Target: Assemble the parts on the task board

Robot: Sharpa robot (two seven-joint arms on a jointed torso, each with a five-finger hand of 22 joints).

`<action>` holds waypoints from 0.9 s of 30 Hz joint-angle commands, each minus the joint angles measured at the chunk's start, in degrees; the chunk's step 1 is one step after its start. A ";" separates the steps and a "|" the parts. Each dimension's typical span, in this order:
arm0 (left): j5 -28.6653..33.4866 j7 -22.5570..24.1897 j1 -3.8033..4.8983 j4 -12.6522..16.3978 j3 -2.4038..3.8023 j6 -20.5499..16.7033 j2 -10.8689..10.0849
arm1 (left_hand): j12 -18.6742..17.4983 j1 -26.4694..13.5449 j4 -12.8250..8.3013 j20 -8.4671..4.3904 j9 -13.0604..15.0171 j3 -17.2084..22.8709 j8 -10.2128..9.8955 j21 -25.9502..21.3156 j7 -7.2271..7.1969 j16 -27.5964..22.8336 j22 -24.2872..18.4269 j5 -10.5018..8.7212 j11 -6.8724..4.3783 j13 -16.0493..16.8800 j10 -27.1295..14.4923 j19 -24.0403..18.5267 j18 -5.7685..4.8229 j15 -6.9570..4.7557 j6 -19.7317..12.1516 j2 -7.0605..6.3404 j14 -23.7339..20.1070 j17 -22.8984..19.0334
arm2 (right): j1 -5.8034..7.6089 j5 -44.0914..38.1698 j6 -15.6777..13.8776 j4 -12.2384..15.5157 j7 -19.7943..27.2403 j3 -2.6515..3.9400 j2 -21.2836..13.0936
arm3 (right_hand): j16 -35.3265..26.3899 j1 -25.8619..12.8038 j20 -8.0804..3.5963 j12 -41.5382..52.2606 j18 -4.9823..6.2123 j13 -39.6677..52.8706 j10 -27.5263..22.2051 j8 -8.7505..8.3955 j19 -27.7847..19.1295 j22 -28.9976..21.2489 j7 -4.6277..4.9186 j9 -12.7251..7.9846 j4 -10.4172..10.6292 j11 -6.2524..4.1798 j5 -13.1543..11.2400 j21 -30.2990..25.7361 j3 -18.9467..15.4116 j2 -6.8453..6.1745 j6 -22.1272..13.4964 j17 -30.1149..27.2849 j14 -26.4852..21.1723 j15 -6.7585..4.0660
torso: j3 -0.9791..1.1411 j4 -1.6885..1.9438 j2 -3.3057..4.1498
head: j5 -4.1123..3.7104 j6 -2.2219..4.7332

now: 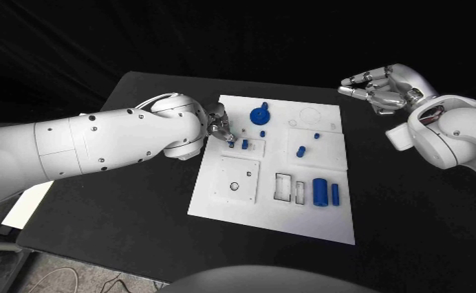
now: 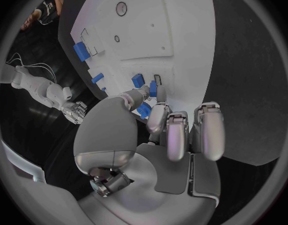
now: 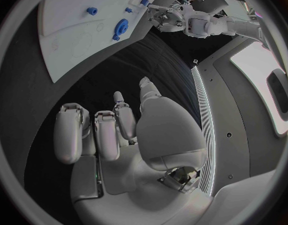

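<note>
Closest to the lens, the left robot hand [image 2: 158,116] is seen pinching a small blue part [image 2: 153,89] over the task board [image 1: 327,210]; the right robot hand [image 1: 382,89] is held empty, well apart off its far corner.

A robotics lab; a black table [image 1: 148,190] with a white task board [image 1: 238,200], dark backdrop behind.

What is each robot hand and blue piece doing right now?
left hand: over the task board's left side, fingertips at a small blue part.
right hand: off the board, fingers curled, holding nothing.
blue gear: lying on the board, untouched.
large blue cylinder: lying on the board, untouched.
task board: flat on the table.
</note>
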 commanded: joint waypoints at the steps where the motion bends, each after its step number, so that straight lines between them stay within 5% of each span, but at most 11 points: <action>1: -0.58 0.56 -0.33 -0.35 0.02 -1.04 0.35 | 0.31 0.10 -3.02 -0.40 0.05 3.09 0.34 0.31 -1.60 0.17 7.15 0.20 0.12 -0.02 0.30 3.28 -0.91 -0.49 1.32 0.78 5.93 15.10 | -0.03 -0.18 0.58 0.04 0.22 0.01 0.05 | -0.18 -0.01 -0.21 -0.20 1.14 3.56 -0.31 0.27 -0.30 -0.07 -0.11 0.05 0.13 -0.03 -0.27 -0.32 -0.37 0.22 0.33 8.45 4.58 -0.11 | 0.02 -0.02 -0.01 | 0.07 -0.09; 12: -2.19 0.36 -1.80 -1.23 0.02 -0.10 1.08 | 0.30 0.14 -3.07 -0.42 0.04 3.10 0.35 0.28 -1.60 0.17 7.11 0.20 0.11 -0.03 0.30 3.27 -0.90 -0.52 1.31 0.78 5.93 15.10 | -0.04 -0.18 0.76 0.03 0.22 0.01 -0.02 | -0.18 -0.01 -0.21 -0.20 1.14 3.56 -0.31 0.27 -0.30 -0.07 -0.11 0.05 0.13 -0.03 -0.27 -0.32 -0.37 0.22 0.33 8.45 4.58 -0.11 | 0.04 -0.04 -0.01 | -0.02 -0.33; 27: -2.31 0.27 -2.00 -0.85 0.03 1.68 0.95 | 0.40 0.20 -3.20 -0.46 0.01 3.05 0.35 0.40 -1.61 0.17 7.29 0.19 0.09 0.12 0.39 3.33 -0.94 -0.55 1.28 0.63 5.93 15.10 | -0.06 -0.18 0.85 -0.01 0.24 0.01 -0.02 | -0.19 -0.02 -0.21 -0.19 1.15 3.55 -0.31 0.28 -0.31 -0.10 -0.11 0.06 0.15 -0.03 -0.28 -0.34 -0.43 0.25 0.35 8.45 4.58 -0.12 | 0.05 -0.08 0.00 | -0.06 -0.43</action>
